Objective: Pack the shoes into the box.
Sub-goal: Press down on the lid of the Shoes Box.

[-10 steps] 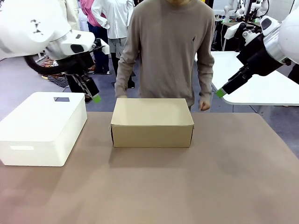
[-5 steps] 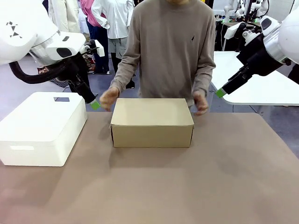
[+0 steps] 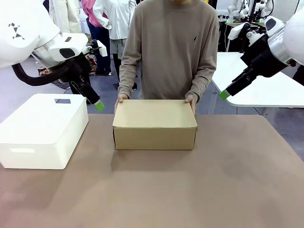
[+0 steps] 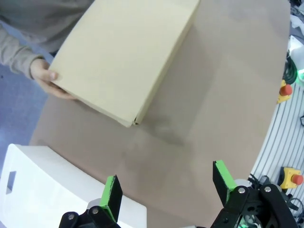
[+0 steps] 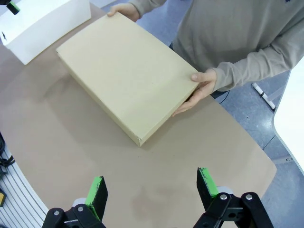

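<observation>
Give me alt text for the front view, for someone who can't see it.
A person holds both far corners of a closed brown cardboard box on a tan table. A white plastic box sits to its left. The left gripper and right gripper hover open above the table's far corners.

White rounded arms with black cabling, black pincers (image 3: pixel 99 106) with green pads; person's taupe long-sleeved sweater (image 3: pixel 174 42).

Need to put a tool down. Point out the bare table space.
Table is bare along the whole near edge and right of the cardboard box. A narrow strip lies between it and the white plastic box. Crowded: far edge, where the person's hands grip the box.
</observation>
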`<state>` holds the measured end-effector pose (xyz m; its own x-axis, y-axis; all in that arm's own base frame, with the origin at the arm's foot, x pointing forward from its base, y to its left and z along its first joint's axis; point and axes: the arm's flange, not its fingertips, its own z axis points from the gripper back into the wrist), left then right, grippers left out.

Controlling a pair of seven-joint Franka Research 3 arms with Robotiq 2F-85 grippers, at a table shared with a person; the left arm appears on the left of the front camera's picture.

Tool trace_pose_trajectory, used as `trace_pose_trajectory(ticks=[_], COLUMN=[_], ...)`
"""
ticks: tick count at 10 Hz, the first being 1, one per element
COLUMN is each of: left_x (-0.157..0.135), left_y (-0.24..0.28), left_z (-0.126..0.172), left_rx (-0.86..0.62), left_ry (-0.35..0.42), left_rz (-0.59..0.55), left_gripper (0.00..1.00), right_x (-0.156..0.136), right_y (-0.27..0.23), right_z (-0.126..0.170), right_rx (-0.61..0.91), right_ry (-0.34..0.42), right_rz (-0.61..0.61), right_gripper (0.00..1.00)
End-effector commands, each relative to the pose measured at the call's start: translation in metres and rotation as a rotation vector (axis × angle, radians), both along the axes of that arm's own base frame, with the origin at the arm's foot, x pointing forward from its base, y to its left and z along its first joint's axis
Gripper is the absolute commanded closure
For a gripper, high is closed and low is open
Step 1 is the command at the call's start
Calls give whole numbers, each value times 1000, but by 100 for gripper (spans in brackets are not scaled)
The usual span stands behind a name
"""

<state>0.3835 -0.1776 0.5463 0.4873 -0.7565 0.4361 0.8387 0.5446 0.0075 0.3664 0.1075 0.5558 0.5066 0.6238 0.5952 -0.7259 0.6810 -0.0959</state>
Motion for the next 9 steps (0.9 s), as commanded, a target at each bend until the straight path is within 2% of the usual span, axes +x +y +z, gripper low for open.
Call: trace_pose_trajectory(ticks=[1,9], left_x=[-5,-5], left_y=[1,1], left_z=[0,0], left_rx=[4,4], left_ry=[3,3], left_rz=[-13,-13], left_gripper=[0,0], right_x=[0,0], right_y=[1,1], right_z=[2,2], right_rx=[-1,-1], right_ry=[10,10], right_rz=[-15,-15], right_gripper=[0,0])
